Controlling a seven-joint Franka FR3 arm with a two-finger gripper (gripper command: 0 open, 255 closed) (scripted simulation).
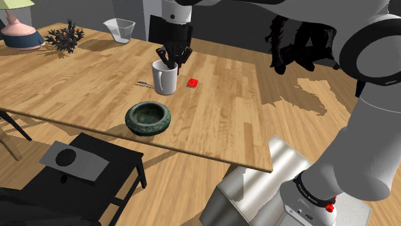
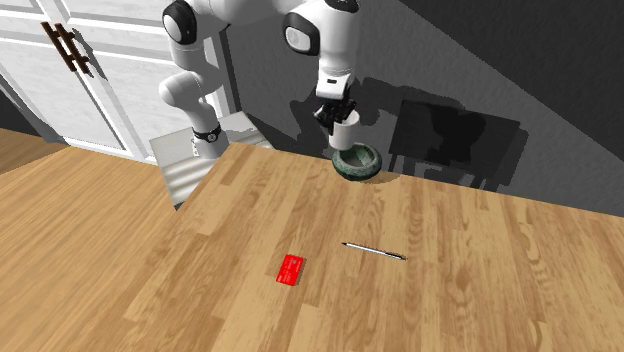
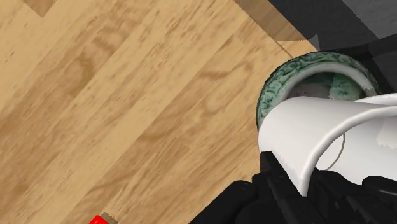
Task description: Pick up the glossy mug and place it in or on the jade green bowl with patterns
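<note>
Black gripper (image 3: pixel 306 186) is clenching the wall of a glossy white mug (image 3: pixel 305 130), with one finger inside the rim and the other outside. The mug (image 1: pixel 165 79) is being held upright, clear of the table (image 1: pixel 83 90). Its long axis is running straight up and down, its open mouth is facing up toward the hand, and its base is pointing down at the wood. Which way its handle is facing cannot be told.

Just past the mug, a dark green bowl (image 3: pixel 280 86) with a raised pattern around its rim is sitting on the light wooden table, close to the edge on the side of the robot's stand (image 1: pixel 257 192). The mug is hanging near the bowl (image 2: pixel 345 160) and higher than it. Whether it is squarely over the bowl cannot be told.

A small red card (image 2: pixel 291 268) and a thin pen (image 2: pixel 375 251) are lying apart from each other toward the middle of the table, well away from the bowl. Along the far edge in the shoulder view, a clear measuring jug (image 1: pixel 120 29), a dark spiky plant (image 1: pixel 64 37) and a pink lamp (image 1: pixel 19 31) are standing.
</note>
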